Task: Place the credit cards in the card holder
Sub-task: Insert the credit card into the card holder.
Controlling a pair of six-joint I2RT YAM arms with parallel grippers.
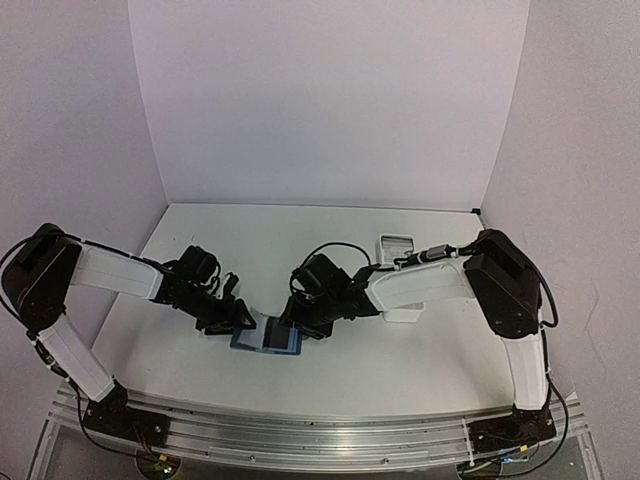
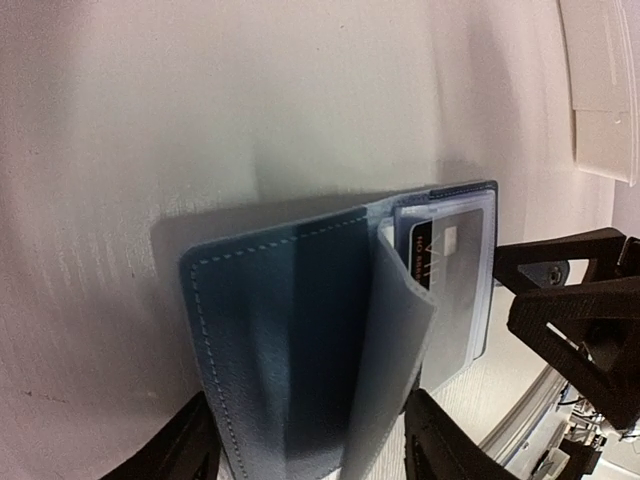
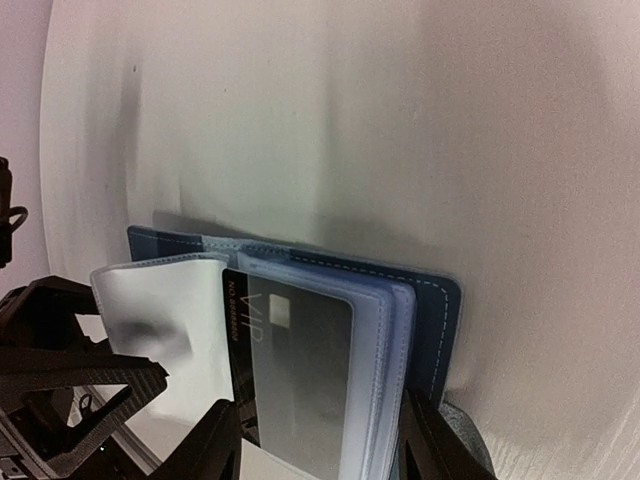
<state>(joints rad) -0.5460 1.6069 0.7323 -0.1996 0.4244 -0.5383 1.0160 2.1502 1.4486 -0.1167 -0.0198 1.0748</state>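
Note:
The blue card holder [image 1: 266, 338] lies open on the table between my two grippers. In the left wrist view its dark blue cover [image 2: 270, 330] faces me, with a pale inner sleeve [image 2: 400, 340] curling up. A black credit card [image 2: 437, 262] sits in a clear sleeve. In the right wrist view that card [image 3: 300, 370] reads "VIP" and lies on the stack of clear sleeves [image 3: 395, 350]. My left gripper [image 1: 232, 320] [image 2: 310, 445] is open, straddling the left cover. My right gripper [image 1: 303, 325] [image 3: 320, 445] is open, straddling the sleeves and card.
A long white tray [image 1: 397, 245] [image 2: 600, 90] stands at the back right, partly behind my right arm. The two grippers are close together over the card holder. The right gripper [image 2: 570, 310] shows at the edge of the left wrist view.

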